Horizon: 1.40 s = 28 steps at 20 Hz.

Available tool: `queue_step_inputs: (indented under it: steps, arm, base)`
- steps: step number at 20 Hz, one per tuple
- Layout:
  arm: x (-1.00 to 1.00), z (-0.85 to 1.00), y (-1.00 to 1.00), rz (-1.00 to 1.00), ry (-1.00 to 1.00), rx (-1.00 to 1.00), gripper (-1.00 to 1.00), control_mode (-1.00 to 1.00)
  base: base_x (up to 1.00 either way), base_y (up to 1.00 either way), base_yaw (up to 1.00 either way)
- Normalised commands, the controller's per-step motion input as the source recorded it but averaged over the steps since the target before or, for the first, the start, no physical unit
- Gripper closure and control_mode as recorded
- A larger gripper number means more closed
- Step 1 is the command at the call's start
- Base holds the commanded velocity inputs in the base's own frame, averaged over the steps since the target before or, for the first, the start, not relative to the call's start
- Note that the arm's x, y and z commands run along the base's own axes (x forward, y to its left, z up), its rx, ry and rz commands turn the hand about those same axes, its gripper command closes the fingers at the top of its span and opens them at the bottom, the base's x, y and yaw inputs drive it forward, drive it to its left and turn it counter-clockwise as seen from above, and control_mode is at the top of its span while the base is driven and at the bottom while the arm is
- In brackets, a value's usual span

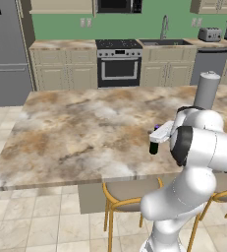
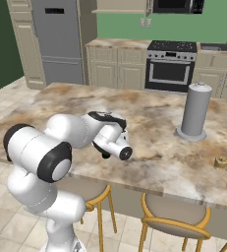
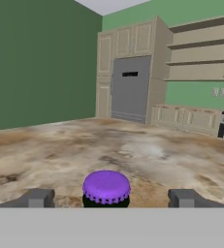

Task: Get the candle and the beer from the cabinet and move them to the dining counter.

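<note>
The beer (image 1: 154,146), a dark bottle with a purple cap (image 3: 106,186), stands upright on the marbled dining counter (image 1: 75,128) near its front edge. My gripper (image 3: 111,197) is open at cap height, with one fingertip on each side of the cap and a gap to each. From the left base view the gripper (image 1: 158,134) reaches in from the right at the bottle's top. In the right base view my hand covers the bottle, and just its dark foot (image 2: 105,154) shows. The small tan-gold candle (image 2: 220,162) sits on the counter far to the right.
A tall grey cylinder on a round base (image 2: 195,110) stands on the counter behind the candle. Yellow-legged stools (image 1: 120,197) are tucked under the front edge. Stove (image 1: 118,63), fridge (image 1: 7,49) and beige wall cabinets (image 1: 214,6) line the far green wall.
</note>
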Motion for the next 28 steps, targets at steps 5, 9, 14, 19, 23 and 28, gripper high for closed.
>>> queue_step_inputs:
  steps: [5, 9, 14, 19, 23, 28]
  arm:
    - [0.00, 0.00, 0.00, 0.00, 0.00, 0.00, -1.00, -1.00]
    - [-0.04, 0.00, 0.00, 0.00, 0.00, 0.00, -1.00, -1.00]
    - [-0.13, 0.14, -0.11, -0.02, 0.00, 0.00, -1.00, -1.00]
    - [-0.08, 0.41, -0.15, -0.05, 0.00, 0.00, -1.00, -1.00]
    - [0.00, 0.77, -0.05, -0.09, 0.03, 0.00, -1.00, -1.00]
    - [-0.03, 0.92, 0.00, -0.11, 0.09, 0.00, -1.00, -1.00]
  base:
    - [0.00, 0.00, 0.00]
    - [0.00, 0.00, 0.00]
    - [0.00, 0.00, 0.00]
    - [0.00, 0.00, 0.00]
    - [0.00, 0.00, 0.00]
    - [0.00, 0.00, 0.00]
